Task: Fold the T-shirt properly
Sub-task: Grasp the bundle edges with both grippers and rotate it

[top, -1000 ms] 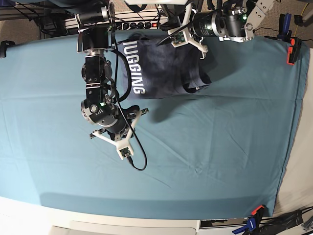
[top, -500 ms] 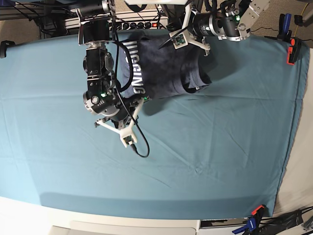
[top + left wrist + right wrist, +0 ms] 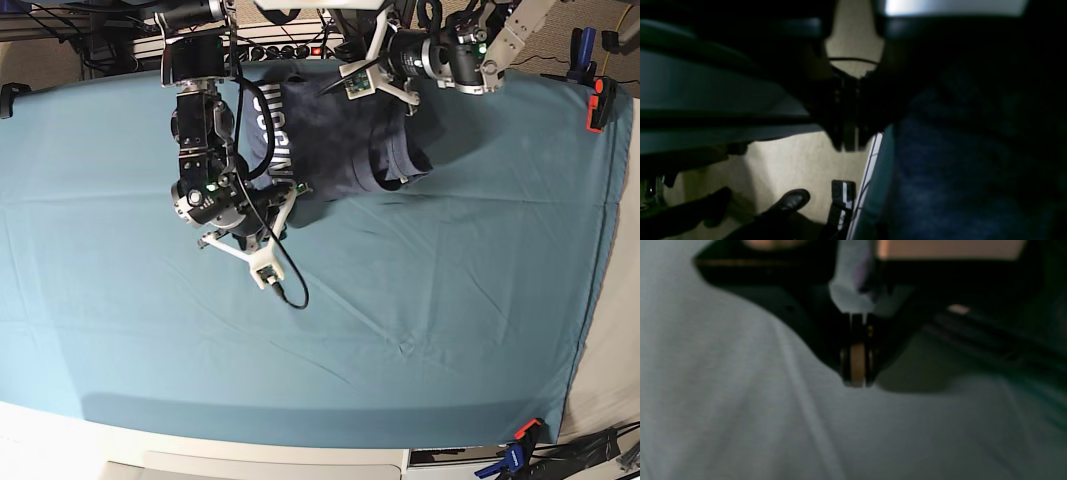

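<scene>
Lying bunched at the far edge of the teal table cloth (image 3: 420, 300), the T-shirt (image 3: 335, 140) leaves the broad near and side stretches of cloth bare. The right gripper (image 3: 857, 380), jaws pressed together with nothing between them, hangs over pale cloth just beside the shirt's near hem. The left gripper (image 3: 848, 143), jaws likewise together and gripping nothing visible, sits at the table's far edge above the floor (image 3: 773, 166), with the shirt beside it.

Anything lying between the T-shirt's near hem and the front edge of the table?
No objects: in the base view only bare teal table cloth lies between the T-shirt and the front edge, apart from the right arm hanging over it.
</scene>
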Available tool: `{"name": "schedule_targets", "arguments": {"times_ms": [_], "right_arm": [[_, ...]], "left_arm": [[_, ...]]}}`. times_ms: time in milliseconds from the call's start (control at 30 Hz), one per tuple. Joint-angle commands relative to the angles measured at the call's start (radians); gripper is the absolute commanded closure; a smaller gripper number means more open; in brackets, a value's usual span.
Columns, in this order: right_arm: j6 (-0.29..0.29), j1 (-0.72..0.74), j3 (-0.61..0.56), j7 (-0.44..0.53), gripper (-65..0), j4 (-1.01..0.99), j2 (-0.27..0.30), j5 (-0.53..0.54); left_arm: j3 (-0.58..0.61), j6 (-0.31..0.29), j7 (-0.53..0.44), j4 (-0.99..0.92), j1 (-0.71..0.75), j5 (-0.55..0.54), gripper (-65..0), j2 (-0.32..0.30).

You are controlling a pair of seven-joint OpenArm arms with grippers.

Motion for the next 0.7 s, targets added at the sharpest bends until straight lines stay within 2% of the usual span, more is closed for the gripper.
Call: {"name": "schedule_targets", "arguments": {"times_ms": [0, 100, 200, 300, 433, 667], "right_arm": [[0.005, 0.011, 0.001, 0.008, 0.0, 0.017, 0.000, 0.015], [0.008, -0.008, 0.001, 0.009, 0.0, 0.017, 0.000, 0.016], [0.011, -0.019, 0.001, 0.009, 0.0, 0.017, 0.001, 0.016], [0.013, -0.021, 0.001, 0.011, 0.0, 0.017, 0.001, 0.016], [0.014, -0.021, 0.001, 0.013, 0.0, 0.017, 0.001, 0.016], [0.014, -0.022, 0.001, 0.012, 0.0, 0.017, 0.000, 0.016]], "left_arm": [[-0.021, 0.111, -0.049, 0.009, -0.038, 0.056, 0.0, 0.006], [-0.021, 0.078, 0.007, 0.009, -0.038, 0.015, 0.0, -0.004], [-0.021, 0.043, 0.041, 0.009, -0.038, -0.109, 0.0, -0.051], [-0.021, 0.039, 0.065, 0.009, -0.038, -0.153, 0.0, -0.092], [-0.021, 0.040, 0.067, 0.009, -0.038, -0.173, 0.0, -0.129], [-0.021, 0.041, 0.037, 0.009, -0.038, -0.177, 0.0, -0.121]]}}
